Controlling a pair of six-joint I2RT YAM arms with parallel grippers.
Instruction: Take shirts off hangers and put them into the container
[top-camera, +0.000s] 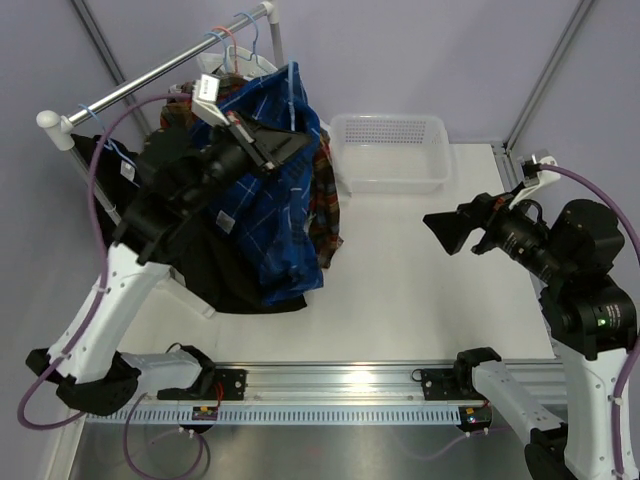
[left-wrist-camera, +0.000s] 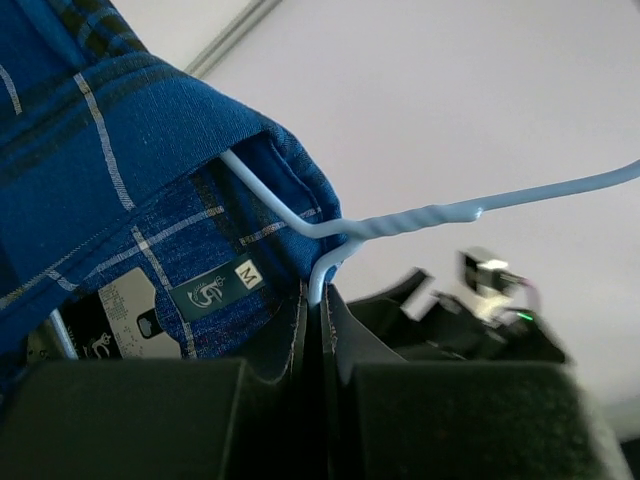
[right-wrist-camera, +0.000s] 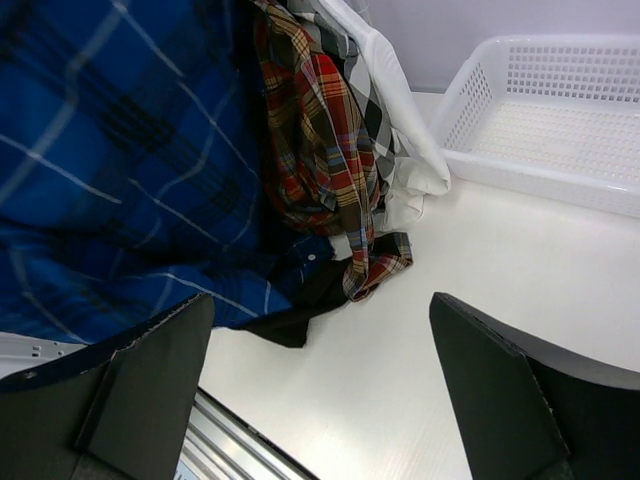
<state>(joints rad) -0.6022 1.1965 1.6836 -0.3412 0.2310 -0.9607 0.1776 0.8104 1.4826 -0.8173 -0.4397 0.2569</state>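
Closest to the lens in the left wrist view, the left gripper (left-wrist-camera: 322, 300) has its two black fingers pressed nearly together on the twisted neck of a thin light blue wire hanger (left-wrist-camera: 400, 222). The hanger's hook runs out of frame toward three o'clock, so we cannot tell what it rests on.

A blue plaid cotton shirt (left-wrist-camera: 100, 180) is on that hanger, with its collar and size label at nine o'clock from the pinch. In the overhead view this shirt hangs at ten o'clock, below the white-capped metal rail (top-camera: 150, 85). A large plain black shirt (top-camera: 215, 270) pools under it on the white table (top-camera: 430, 300). Just to its right hang a red-orange plaid shirt (right-wrist-camera: 320, 130) and a white shirt with black checks (right-wrist-camera: 370, 90).

The whitish perforated plastic basket (top-camera: 390, 118) sits at one o'clock, and we see no shirt in it. At three o'clock the right gripper (top-camera: 440, 230) hovers with its jaws spread wide, holding nothing and facing the garments.

We judge that the first shirt is being presented for stripping. The next move calls for the right gripper to take hold near the collar or shoulder and draw the cloth off the wire.
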